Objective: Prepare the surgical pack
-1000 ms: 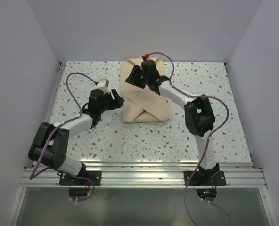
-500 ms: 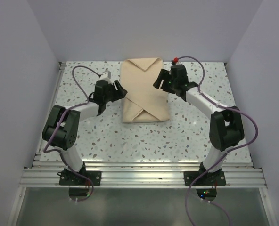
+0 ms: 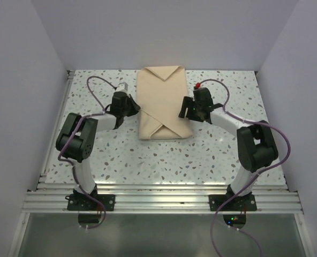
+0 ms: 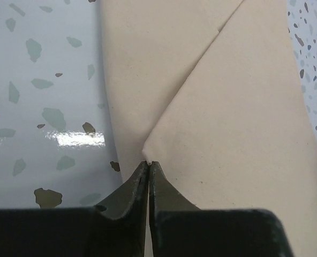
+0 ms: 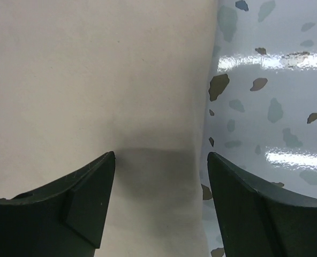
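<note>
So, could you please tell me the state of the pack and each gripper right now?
surgical pack: wrapped shut, flaps folded over, lying flat.
left gripper: shut, tips at a flap corner on the pack's left edge.
right gripper: open, straddling the pack's right edge.

High rear overview — wrist close-ups on opposite edges of the surgical pack [image 3: 161, 96].

The pale speckled tabletop [image 3: 148, 155] carries a folded tan pack [image 3: 161, 101] lying flat at 12 o'clock from centre, reaching the back edge. Metal rails [image 3: 164, 194] border it at 6 o'clock.
</note>
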Robot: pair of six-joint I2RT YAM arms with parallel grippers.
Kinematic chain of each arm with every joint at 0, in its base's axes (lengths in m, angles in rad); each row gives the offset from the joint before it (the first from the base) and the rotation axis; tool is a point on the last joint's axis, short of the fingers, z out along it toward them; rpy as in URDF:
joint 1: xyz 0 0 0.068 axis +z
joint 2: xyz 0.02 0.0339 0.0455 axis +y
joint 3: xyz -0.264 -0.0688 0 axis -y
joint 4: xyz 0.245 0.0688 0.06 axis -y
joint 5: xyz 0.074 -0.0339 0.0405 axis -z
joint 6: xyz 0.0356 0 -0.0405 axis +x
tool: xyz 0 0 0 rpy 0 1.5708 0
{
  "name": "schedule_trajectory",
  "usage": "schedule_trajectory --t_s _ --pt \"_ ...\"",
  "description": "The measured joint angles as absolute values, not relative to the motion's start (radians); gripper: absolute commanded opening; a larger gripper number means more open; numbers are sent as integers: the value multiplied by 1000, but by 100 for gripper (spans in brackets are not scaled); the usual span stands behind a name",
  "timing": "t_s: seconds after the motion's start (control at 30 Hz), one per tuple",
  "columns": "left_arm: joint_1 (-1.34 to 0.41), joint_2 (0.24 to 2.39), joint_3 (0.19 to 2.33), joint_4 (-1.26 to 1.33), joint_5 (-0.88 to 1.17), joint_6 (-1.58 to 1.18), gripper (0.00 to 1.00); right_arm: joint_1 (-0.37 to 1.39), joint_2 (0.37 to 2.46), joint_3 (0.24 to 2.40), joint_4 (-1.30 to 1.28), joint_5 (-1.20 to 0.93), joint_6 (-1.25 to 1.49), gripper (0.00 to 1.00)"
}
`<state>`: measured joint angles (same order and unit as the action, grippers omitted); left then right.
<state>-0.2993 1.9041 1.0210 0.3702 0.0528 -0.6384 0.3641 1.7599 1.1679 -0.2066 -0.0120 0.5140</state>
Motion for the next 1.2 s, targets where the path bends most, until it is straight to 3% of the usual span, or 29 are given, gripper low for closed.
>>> schedule_trajectory --t_s 0.03,0.57,1.2 --pt "-299 1908 1022 369 49 -640 0 364 1760 1153 -205 -12 513 72" --pt "-303 1940 1026 387 37 -645 0 421 1733 1016 -125 -7 522 64" --pt "-377 1707 673 510 -6 -688 0 623 1444 724 -137 116 643 57"
